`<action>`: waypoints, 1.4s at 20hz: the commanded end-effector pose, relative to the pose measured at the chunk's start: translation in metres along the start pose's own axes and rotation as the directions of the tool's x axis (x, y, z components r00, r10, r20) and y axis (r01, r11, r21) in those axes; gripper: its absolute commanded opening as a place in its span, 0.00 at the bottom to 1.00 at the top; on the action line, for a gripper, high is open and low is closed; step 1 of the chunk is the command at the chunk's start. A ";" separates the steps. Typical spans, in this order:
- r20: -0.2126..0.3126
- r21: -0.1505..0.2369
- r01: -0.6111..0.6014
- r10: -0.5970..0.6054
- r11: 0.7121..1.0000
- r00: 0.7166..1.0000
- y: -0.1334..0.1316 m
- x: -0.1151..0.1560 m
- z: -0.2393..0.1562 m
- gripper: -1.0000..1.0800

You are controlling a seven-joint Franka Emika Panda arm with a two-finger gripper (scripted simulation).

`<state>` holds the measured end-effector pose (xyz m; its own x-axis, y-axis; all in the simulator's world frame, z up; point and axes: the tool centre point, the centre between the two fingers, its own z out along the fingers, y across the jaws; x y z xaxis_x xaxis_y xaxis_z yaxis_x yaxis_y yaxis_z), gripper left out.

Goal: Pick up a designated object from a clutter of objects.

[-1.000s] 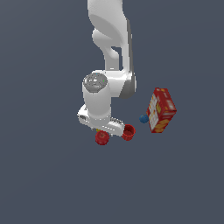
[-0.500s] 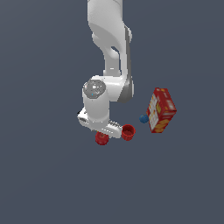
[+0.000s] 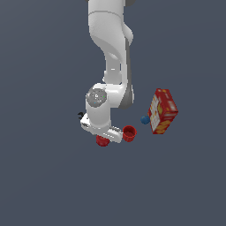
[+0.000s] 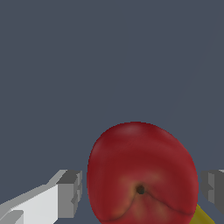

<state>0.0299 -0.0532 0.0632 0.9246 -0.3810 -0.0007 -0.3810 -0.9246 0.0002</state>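
Observation:
The red apple (image 4: pixel 139 162) fills the wrist view, stem dimple facing the camera. It sits between my two fingers (image 4: pixel 70 192), with a thin gap on each side. My gripper (image 4: pixel 142 190) is open around it. In the exterior view the apple (image 3: pixel 103 141) peeks out under the white hand, and the gripper (image 3: pixel 105 137) is mostly hidden by the hand. A sliver of the yellow cup (image 4: pixel 204 216) shows beside the apple in the wrist view.
The red cup (image 3: pixel 129 133) stands just to the exterior view's right of the hand. The blue ball (image 3: pixel 145 119) and the red cracker box (image 3: pixel 162 110) lie further right. The dark wrench (image 3: pixel 80 115) peeks out on the hand's left.
The hand has come down over the apple and now covers more of it. The other objects have not moved.

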 end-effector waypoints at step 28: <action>-0.001 0.001 0.000 0.000 1.000 1.000 0.002 -0.005 -0.014 0.00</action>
<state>0.0249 -0.0530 0.0682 0.9247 -0.3808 -0.0032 -0.3808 -0.9247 0.0005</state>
